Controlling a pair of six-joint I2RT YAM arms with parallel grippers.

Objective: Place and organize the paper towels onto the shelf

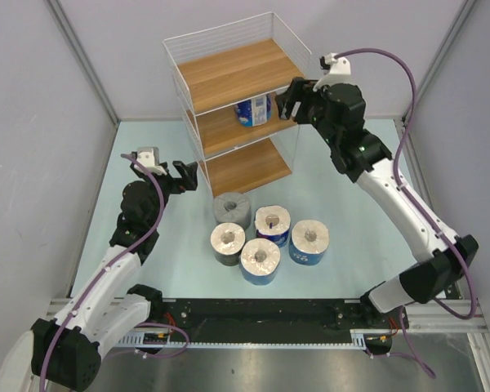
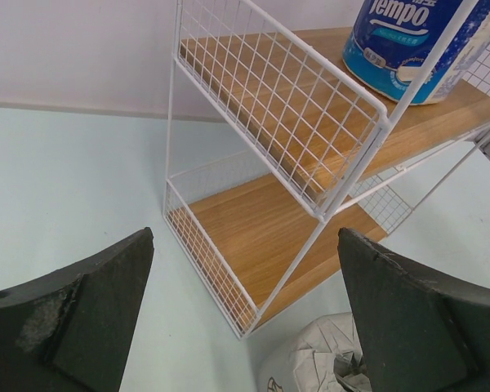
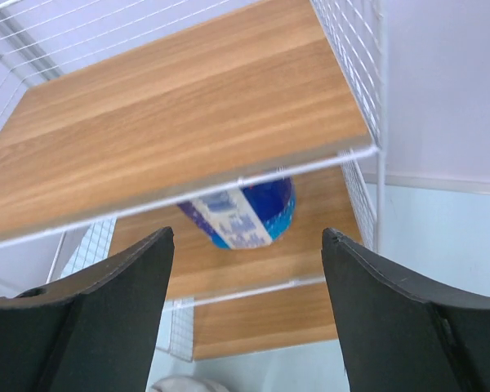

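Presently, one blue-wrapped paper towel roll is seen standing upright on the middle board of the shelf, toward its right side. The right end effector is held with its jaws spread wide and nothing gripped, just beside the shelf's right edge at about the level of the top board. In the right wrist view the roll is framed between the two fingers, beyond them and under the top board. Whether the fingers touch the wire cannot be told. The left end effector is likewise opened wide and empty, poised over the tabletop to the left of the bottom tier. Five more rolls are gathered close together on the tabletop in front of the shelf: a grey roll nearest the rack, a black roll just in front of it, and beside these a middle blue roll, a front blue roll and a right blue roll. The grey roll lies near the left end effector, to its right, and its crumpled top is caught at the bottom of the left wrist view.
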